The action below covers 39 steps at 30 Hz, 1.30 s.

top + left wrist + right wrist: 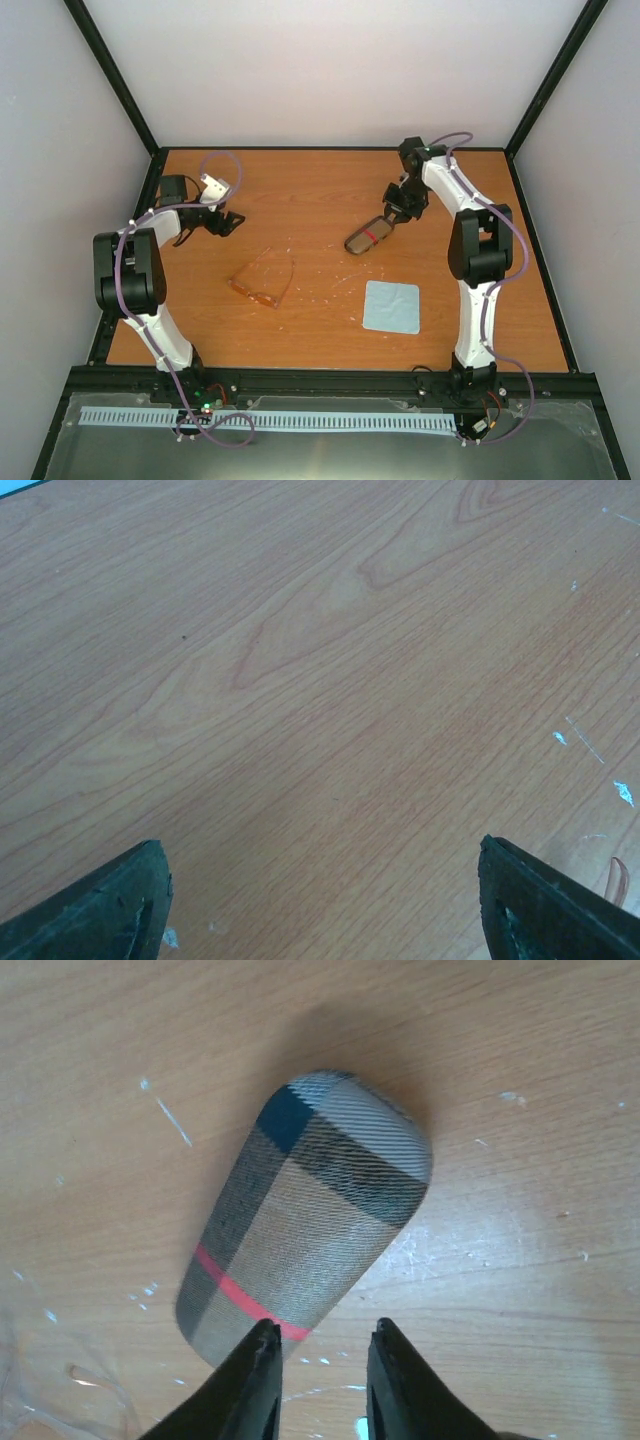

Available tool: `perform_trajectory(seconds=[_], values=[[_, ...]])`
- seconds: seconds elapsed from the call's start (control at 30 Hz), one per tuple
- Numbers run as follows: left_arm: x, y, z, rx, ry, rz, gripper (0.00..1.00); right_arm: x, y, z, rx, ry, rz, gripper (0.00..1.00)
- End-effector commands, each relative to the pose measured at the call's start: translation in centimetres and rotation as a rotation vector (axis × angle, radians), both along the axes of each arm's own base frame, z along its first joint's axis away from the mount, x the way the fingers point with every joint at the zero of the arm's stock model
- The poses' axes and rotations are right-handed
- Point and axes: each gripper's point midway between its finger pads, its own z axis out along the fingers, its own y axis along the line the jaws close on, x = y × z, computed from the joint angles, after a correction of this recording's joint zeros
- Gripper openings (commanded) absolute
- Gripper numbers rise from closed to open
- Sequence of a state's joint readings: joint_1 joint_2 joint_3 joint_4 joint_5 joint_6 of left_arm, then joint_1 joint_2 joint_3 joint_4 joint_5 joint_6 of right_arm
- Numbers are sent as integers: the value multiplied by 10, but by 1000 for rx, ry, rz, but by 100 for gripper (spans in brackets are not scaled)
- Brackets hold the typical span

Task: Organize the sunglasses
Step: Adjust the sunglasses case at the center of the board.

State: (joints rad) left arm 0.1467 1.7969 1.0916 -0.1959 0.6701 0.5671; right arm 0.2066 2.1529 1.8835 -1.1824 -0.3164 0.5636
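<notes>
Lying flat on worktop (pixel 330 180), sunglasses (pixel 265 278) sit base-side of left hand (pixel 228 222), slightly to its right, not touching. Left hand spread wide, empty; its wrist view shows bare wood only. Right hand (pixel 322 1345) barely parted, gripping nothing, tips over near end of closed plaid case (pixel 310 1210); contents hidden.

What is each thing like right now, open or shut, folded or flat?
sunglasses, lying on the table, arms look unfolded
case, shut, lying flat
cloth, spread out flat
left gripper, wide open, empty, over bare wood
right gripper, fingers a little apart, holding nothing, at one end of the case
</notes>
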Motion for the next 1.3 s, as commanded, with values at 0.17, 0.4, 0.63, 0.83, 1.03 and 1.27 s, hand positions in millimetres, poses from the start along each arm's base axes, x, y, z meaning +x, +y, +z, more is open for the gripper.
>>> perform_trajectory(seconds=[0.17,0.4,0.63,0.83,1.03,1.27], values=[[2,0,12,-14,-44,-8,83,-28,9,-28,-103,143,-9,7],[1,1,10,-18,-37,-6,83,-40,4,-44,-133,203,-3,3],[-2,2,8,-20,-30,0,83,-41,-1,-71,-178,250,5,3],[-1,2,9,-21,-30,3,84,-24,1,-80,-190,224,-5,3],[-1,3,10,-19,-32,5,84,-5,2,-76,-195,172,-19,3],[4,4,14,-21,-60,10,84,1,-2,-65,-210,147,-13,4]])
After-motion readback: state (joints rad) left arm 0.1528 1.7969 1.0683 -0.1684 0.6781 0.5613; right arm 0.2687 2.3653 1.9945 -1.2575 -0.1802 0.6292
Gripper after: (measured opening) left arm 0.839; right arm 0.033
